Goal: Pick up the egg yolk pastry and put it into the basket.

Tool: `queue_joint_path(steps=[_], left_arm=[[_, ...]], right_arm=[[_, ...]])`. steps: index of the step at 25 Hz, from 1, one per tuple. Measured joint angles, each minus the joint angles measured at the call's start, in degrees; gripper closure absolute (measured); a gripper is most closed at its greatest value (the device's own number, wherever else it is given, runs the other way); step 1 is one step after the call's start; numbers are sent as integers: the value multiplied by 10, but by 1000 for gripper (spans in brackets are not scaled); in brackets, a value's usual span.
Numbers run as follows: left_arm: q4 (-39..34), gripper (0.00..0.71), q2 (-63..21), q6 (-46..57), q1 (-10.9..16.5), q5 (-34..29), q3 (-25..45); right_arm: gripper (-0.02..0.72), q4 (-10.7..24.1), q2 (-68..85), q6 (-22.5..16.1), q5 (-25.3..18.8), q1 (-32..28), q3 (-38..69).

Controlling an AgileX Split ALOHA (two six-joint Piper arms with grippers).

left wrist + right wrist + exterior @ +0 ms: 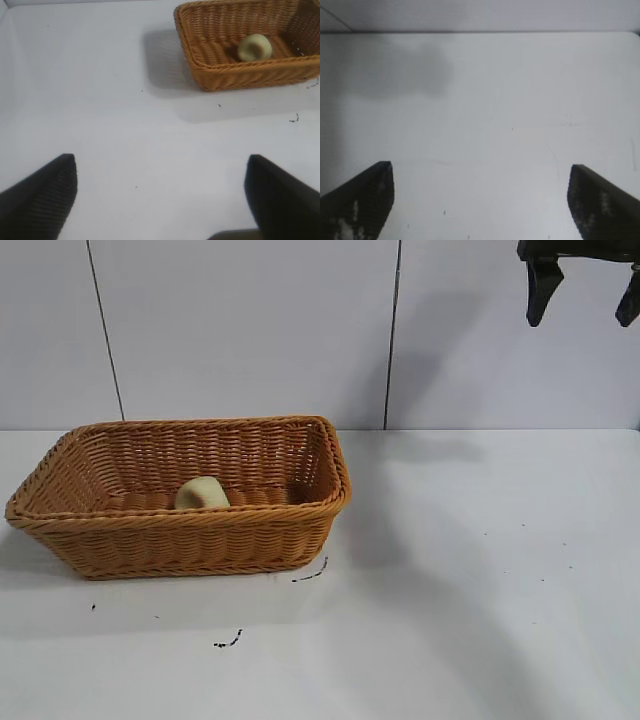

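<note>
While small rounded pale yellowish-green egg yolk pastry (202,494) sits inside large rectangular orange-brown woven wicker basket (190,540), on its floor near front wall, I see both arms clear of it. Right gripper (585,290) hangs high at upper right of exterior view, well apart from basket, fingers spread wide, nothing between them. Left gripper (160,195) hovers over bare white table (480,580), fingers apart, empty, basket farther off. Few dark specks mark table near basket.
</note>
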State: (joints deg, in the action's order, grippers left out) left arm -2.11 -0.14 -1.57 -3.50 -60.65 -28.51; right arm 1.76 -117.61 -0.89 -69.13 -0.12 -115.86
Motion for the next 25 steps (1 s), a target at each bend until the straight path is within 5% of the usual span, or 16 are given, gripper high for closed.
queue_joint_path(steps=[16, 25], left_arm=[[0, 17, 0, 0, 0, 0, 0], [0, 17, 0, 0, 0, 0, 0]], right_arm=[[27, -24, 513, 35, -3, 0, 568], [27, -70, 843, 36, 106, 0, 803]])
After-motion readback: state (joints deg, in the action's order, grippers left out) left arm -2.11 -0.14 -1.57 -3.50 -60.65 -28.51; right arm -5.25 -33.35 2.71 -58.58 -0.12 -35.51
